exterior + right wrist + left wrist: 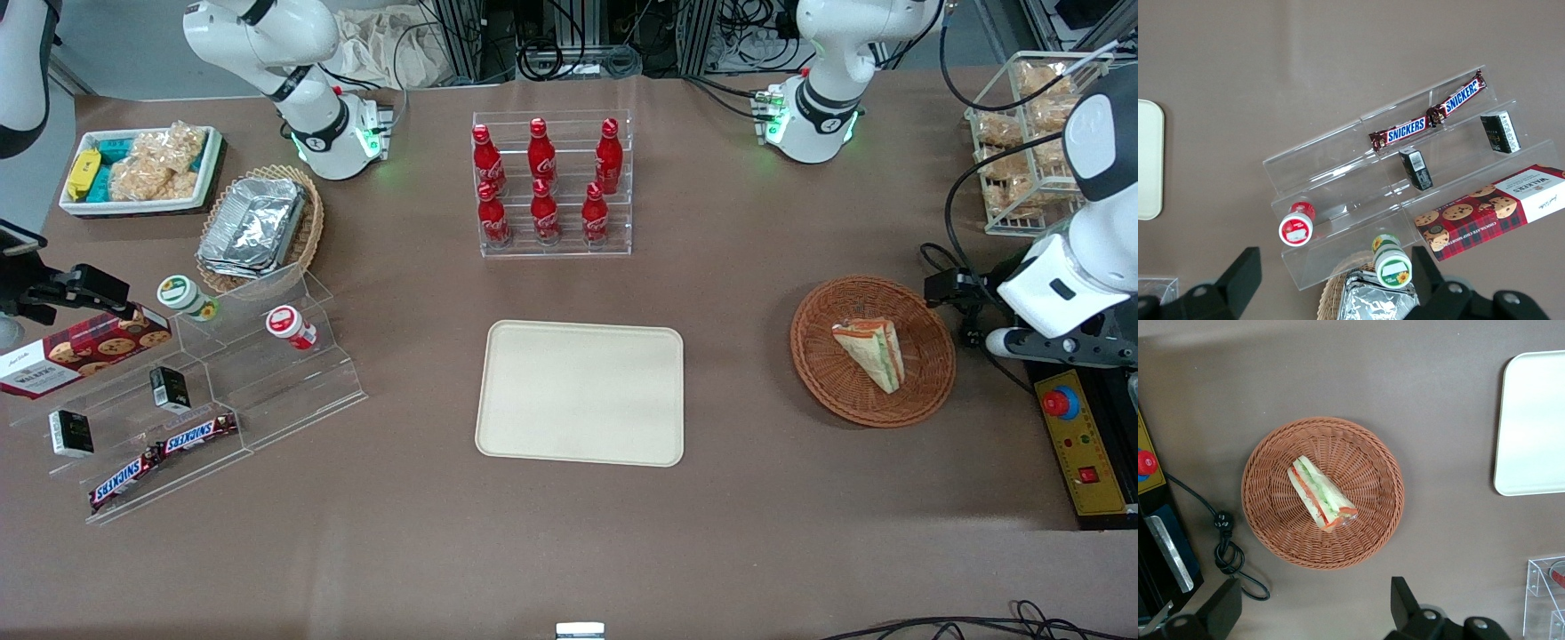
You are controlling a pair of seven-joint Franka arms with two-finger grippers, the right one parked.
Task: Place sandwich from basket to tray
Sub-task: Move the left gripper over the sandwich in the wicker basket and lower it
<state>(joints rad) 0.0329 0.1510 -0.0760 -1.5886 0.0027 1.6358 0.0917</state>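
Jaws [1310, 613] of the left arm's gripper are held wide apart, gripping nothing, above the brown table [569, 533] near the round reddish-brown wicker basket [1271, 527]. Inside that basket the small triangular clear-wrapped sandwich [1319, 493] is seen lying on its side. The flat cream-beige rectangular tray [582, 393] is set well apart from the basket, toward the table's middle, with a clear rack of red bottles [551, 182] farther from the front camera.
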